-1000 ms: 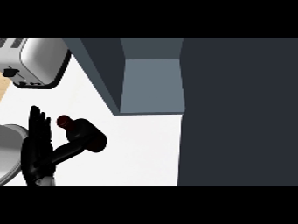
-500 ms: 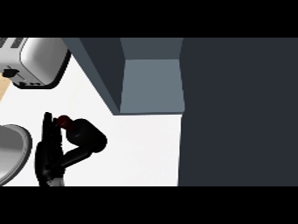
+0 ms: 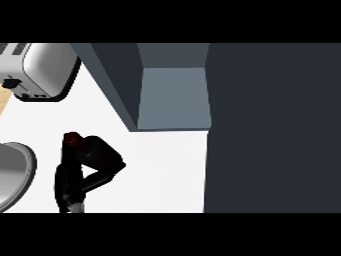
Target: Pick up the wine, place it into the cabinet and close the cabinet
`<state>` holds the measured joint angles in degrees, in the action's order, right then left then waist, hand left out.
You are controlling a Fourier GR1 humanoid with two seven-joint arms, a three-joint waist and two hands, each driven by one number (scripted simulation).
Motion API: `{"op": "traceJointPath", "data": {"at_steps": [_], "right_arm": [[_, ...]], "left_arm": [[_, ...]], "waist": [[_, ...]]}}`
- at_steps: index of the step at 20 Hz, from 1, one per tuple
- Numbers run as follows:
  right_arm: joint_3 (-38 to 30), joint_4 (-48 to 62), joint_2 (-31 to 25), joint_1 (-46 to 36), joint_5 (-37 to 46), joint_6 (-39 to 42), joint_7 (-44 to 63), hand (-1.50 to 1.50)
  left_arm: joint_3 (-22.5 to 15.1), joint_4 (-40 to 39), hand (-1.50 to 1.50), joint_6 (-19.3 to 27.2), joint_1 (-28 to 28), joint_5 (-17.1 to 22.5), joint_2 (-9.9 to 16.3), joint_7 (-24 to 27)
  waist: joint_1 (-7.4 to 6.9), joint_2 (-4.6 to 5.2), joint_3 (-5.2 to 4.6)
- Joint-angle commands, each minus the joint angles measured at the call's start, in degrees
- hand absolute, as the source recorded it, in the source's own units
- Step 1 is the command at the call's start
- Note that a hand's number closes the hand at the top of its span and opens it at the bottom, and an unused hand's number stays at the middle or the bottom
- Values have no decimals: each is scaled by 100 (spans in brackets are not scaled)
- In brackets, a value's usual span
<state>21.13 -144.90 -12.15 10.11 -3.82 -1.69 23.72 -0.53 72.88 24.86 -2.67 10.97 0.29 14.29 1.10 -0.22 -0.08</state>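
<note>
Head view: wine (image 3: 92, 150), on counter left of cabinet, glass, likely heavy, slippery, breakable, best taken round the body; left hand (image 3: 73, 177) curled round it; cabinet (image 3: 173, 95) open.

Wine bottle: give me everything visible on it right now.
The wine bottle is partly hidden. What shows is a dark, glossy body and a dark red top pointing to the upper left. It looks tilted over the white counter, left of the open cabinet. A black hand curls round it from below; which hand it is, I cannot tell.
</note>
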Motion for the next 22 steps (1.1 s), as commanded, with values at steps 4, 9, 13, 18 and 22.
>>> {"op": "traceJointPath", "data": {"at_steps": [4, 9, 13, 18, 22], "right_arm": [[342, -1208, -13, 554, -3, -53, 205, -150], [338, -1527, -114, 401, -38, -151, 587, -150], [163, -1276, -124, 335, -103, -164, 478, -150], [158, -1323, -113, 455, -201, -171, 439, -150], [-107, -1312, -100, -212, -296, -281, 965, -150]], "left_arm": [[47, -549, -150, -3, 302, 901, -28, 649], [-72, -979, -150, -149, 295, 1679, -29, 1400], [272, -1442, -150, -682, 403, 2189, -29, 1942], [2, -1655, -150, -633, 796, 2432, -29, 1888], [-79, -1747, -150, -605, 911, 2352, -29, 1927]], "waist": [[-3, 0, 4], [31, -9, -4], [-7, 8, -1], [2, 5, 4], [-50, 12, 2]]}}
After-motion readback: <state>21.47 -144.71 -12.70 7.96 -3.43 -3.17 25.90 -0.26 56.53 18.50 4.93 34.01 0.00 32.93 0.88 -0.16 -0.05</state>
